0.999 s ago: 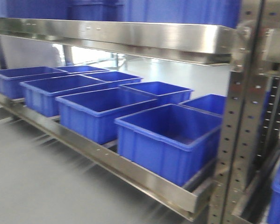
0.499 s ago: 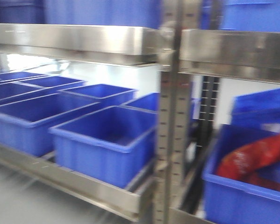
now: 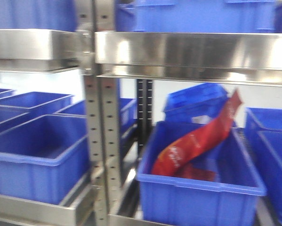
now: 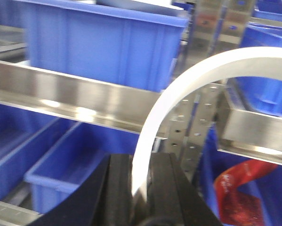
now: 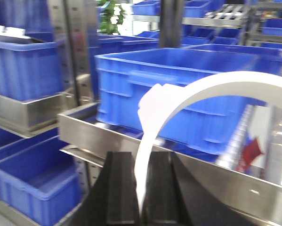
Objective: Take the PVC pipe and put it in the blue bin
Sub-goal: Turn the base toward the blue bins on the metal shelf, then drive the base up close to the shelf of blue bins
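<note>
A white curved part of my left gripper (image 4: 141, 188) rises from between its black jaws and arcs off to the right; the jaws hold nothing. In the right wrist view the same white part arcs the same way out of my right gripper (image 5: 143, 197), which also holds nothing. A blue bin (image 3: 32, 160) with nothing showing inside sits on the lower shelf at the left. Another blue bin (image 3: 202, 193), at the right, holds a red bag (image 3: 197, 141). Neither gripper shows in the front view.
A perforated steel upright (image 3: 100, 141) stands between the two bins. A steel shelf (image 3: 188, 52) carrying more blue bins runs overhead. Further blue bins (image 3: 272, 141) fill the lower shelf at the far right. Everything is motion-blurred.
The front view has swept to the right: the steel upright slid from right to left of centre, and the bin with the red bag has come fully into view.
</note>
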